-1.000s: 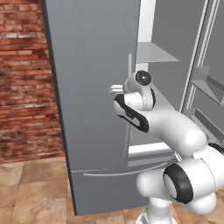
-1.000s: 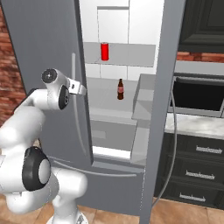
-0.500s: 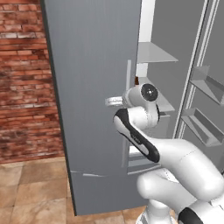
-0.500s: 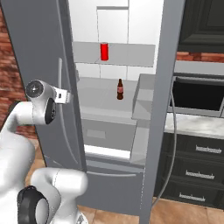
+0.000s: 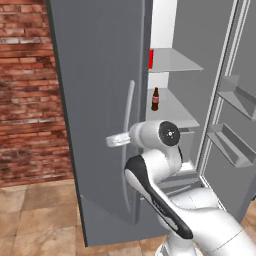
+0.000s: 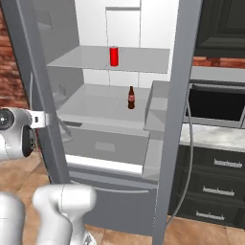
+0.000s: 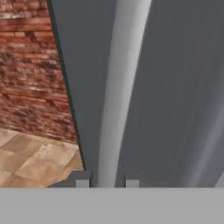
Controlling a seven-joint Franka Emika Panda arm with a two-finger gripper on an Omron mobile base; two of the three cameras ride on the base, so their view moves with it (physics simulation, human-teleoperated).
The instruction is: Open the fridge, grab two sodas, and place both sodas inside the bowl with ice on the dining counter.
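The grey fridge (image 6: pixel 172 119) stands with both doors swung out, its white inside and grey shelves showing. A red can (image 6: pixel 114 56) (image 5: pixel 151 59) stands on the upper shelf. On the shelf below it is a dark brown bottle (image 6: pixel 130 97) (image 5: pixel 155 99). My gripper (image 5: pixel 117 140) (image 6: pixel 45 118) is shut on the left door's long vertical handle (image 5: pixel 127 115). In the hand view that handle (image 7: pixel 120 87) runs up between my fingertips (image 7: pixel 83 183), with the gripper (image 7: pixel 107 183) closed around it. The bowl and the dining counter are out of view.
A red brick wall (image 5: pixel 25 100) and tiled floor lie left of the fridge. The right door (image 5: pixel 235 100) with its shelf bins hangs open on the right. Dark cabinets with a built-in oven (image 6: pixel 215 103) and a marble top stand right of the fridge.
The left fridge door has swung further out to the left, with my hand staying on its handle. More of the shelves, the can and the bottle now show.
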